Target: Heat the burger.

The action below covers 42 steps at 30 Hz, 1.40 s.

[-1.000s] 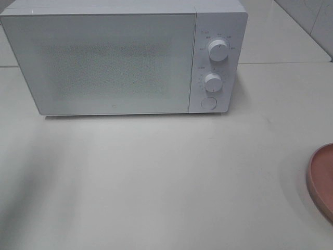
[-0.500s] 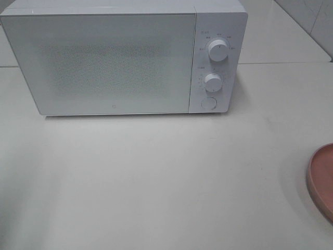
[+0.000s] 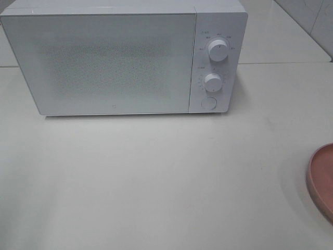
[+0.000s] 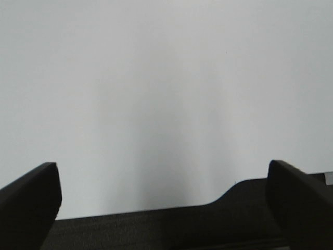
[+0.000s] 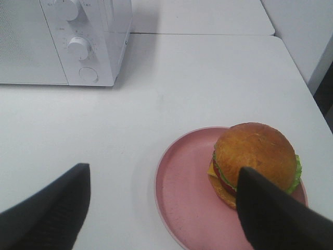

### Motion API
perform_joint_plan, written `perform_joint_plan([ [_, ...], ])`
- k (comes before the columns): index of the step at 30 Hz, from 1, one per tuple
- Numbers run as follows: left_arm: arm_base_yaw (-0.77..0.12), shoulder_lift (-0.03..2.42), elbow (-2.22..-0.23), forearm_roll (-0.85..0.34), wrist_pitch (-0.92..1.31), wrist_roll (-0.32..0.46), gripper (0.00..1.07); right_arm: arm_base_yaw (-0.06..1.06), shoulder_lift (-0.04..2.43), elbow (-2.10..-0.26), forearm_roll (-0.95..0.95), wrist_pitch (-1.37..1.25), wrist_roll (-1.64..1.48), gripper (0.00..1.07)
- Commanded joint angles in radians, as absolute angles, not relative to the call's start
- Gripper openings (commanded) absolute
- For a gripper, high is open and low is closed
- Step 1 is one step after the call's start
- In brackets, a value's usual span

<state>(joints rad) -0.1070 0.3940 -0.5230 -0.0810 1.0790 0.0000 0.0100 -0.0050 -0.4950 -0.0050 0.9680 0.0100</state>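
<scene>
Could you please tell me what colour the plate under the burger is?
Pink. The plate shows best in the right wrist view, with the burger sitting on it.

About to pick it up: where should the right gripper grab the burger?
Grip the burger across its bun, coming from above with the open right gripper. It sits upright on the pink plate, whose rim probably blocks a low side approach.

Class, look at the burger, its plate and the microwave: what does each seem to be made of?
Burger: probably plastic, going by the bun's uniform glossy sheen. Plate: matte pink, perhaps plastic or ceramic; unclear. Microwave: white casing, a smooth satin finish, likely painted metal or plastic.
</scene>
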Motion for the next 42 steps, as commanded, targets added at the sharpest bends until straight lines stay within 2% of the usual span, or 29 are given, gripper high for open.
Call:
perform_joint_plan([
  [1,-0.105,0.317,-0.518,-0.089,1.07,0.0,1.0,0.004,-0.03,-0.494,-0.008,0.96,0.011,0.73],
  [6,-0.076,0.194,-0.518,-0.09,1.069,0.0,1.0,0.004,-0.03,-0.494,-0.008,0.96,0.011,0.73],
  [10,0.046,0.057,-0.518,-0.089,1.069,0.0,1.0,0.004,-0.03,-0.494,-0.008,0.96,0.011,0.73],
  [13,0.065,-0.014,-0.518,-0.091,1.069,0.0,1.0,0.004,-0.03,-0.494,-0.008,0.96,0.011,0.73],
  [42,0.065,-0.027,-0.518,-0.09,1.068,0.0,1.0,0.004,-0.027,-0.494,-0.008,0.96,0.011,0.73],
])
